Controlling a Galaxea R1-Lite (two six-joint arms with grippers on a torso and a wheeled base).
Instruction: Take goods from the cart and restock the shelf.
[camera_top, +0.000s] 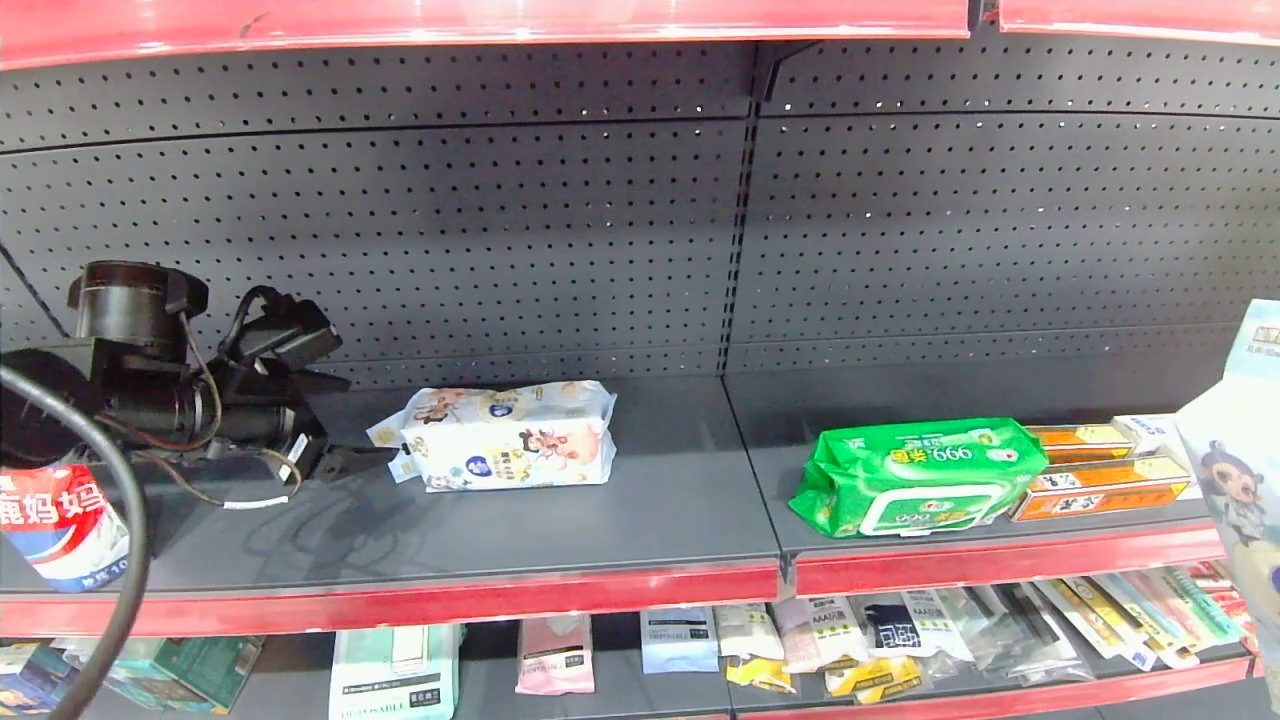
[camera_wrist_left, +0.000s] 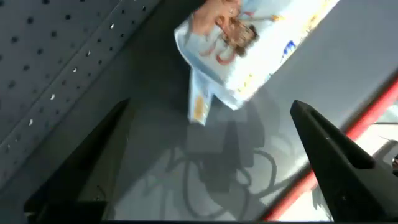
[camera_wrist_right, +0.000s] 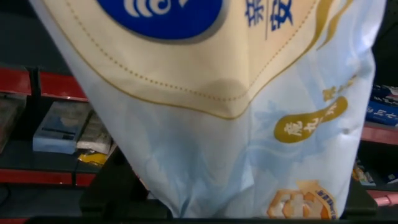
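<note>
The left tool (camera_top: 365, 420) is hanging low over the shelf (camera_top: 620, 520), just beside the white tissue pack (camera_top: 510, 435) with cartoon pictures on it. Its two fingers are standing wide apart and are holding nothing. The tissue pack is lying flat on the shelf, well back from the red front lip (camera_top: 400, 600). One crimped end is pointing at the left tool.

The right tool (camera_wrist_right: 236, 208) is gripping a pale blue pack (camera_top: 1240, 450). It is holding the pack up in the air, off to the right of the green wipes pack (camera_top: 915, 475) and the orange boxes (camera_top: 1095, 475).

Here is what I think could be going wrong soon. If the left tool is swinging sideways as it is leaving, a finger could be catching that crimped end. That would be turning the tissue pack crooked or dragging it toward the lip.

The pale blue pack is big and soft, and it is blocking most of the right wrist camera. So the right arm could be bumping the green wipes pack or the orange boxes on its way in. A soft pack could also be slipping from a loose grip and dropping off the shelf.
</note>
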